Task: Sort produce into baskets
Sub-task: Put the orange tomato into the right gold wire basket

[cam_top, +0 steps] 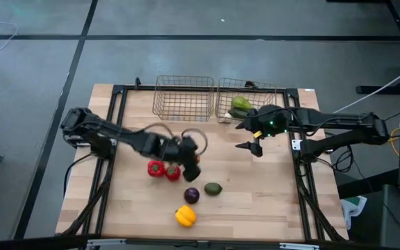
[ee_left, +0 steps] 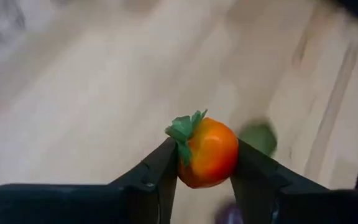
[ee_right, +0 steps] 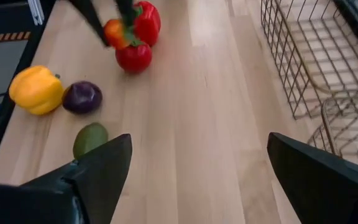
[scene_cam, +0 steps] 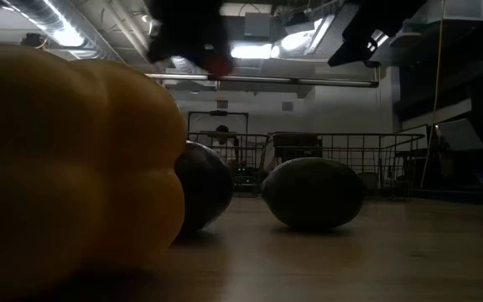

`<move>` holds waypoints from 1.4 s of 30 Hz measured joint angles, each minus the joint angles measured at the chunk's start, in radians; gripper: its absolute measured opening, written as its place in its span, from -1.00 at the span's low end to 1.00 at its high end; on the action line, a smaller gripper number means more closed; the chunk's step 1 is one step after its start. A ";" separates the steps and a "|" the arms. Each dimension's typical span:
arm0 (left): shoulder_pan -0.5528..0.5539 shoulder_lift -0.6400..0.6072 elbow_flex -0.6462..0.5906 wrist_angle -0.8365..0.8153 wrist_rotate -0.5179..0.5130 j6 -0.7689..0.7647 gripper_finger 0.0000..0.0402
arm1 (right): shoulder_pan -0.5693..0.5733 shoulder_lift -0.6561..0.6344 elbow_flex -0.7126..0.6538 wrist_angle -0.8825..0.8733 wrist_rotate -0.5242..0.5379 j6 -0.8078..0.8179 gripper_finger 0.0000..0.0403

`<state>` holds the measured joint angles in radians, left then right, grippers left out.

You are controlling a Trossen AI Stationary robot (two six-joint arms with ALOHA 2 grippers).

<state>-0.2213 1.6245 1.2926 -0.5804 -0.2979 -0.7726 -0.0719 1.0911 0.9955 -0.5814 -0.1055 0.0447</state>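
Observation:
An orange-red tomato [ee_left: 209, 155] with a green leafy top sits between the fingers of my left gripper [cam_top: 190, 160], above the table's middle. Just below it on the wood lie a red pepper [ee_right: 146, 21] and a red tomato [ee_right: 133, 56]. Nearer the front edge lie a purple ball [cam_top: 192, 195], a green piece [cam_top: 213, 188] and a yellow pepper [cam_top: 185, 216]. Two wire baskets [cam_top: 184, 98] [cam_top: 222, 104] stand at the far edge; the right one holds green pieces [cam_top: 240, 105]. My right gripper [cam_top: 244, 137] hangs open in front of the right basket, holding nothing. My left gripper pinches the orange-red tomato by its two opposite sides [ee_left: 230, 157] between its two fingers. The fingers slant down toward the table. The tomato is lifted clear of the wood, with its green top [ee_left: 184, 129] turned toward one finger.
Black frame rails [cam_top: 117, 111] run along the table's left and right sides. Bare wood lies between the loose produce and the baskets [ee_right: 216, 93]. In the low view the yellow pepper [scene_cam: 65, 159] fills the left foreground.

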 joint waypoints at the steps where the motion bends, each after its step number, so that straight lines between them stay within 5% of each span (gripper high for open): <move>1: 0.029 0.000 0.000 0.038 0.000 0.041 -0.38 | 0.000 -0.003 0.000 -0.011 0.000 0.000 0.86; 10: 0.254 0.000 -0.009 0.382 0.004 0.330 -0.38 | 0.000 -0.012 0.000 -0.022 0.016 0.001 0.86; 24: 0.463 0.193 -0.010 0.825 0.008 0.410 -0.38 | 0.000 -0.011 0.000 -0.012 0.019 0.002 0.86; 42: 0.517 0.359 -0.010 0.845 0.008 0.439 -0.37 | 0.000 -0.011 0.000 -0.011 0.042 0.002 0.86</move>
<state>0.2955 1.9831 1.2827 0.2650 -0.2901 -0.3340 -0.0723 1.0805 0.9951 -0.5926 -0.0631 0.0471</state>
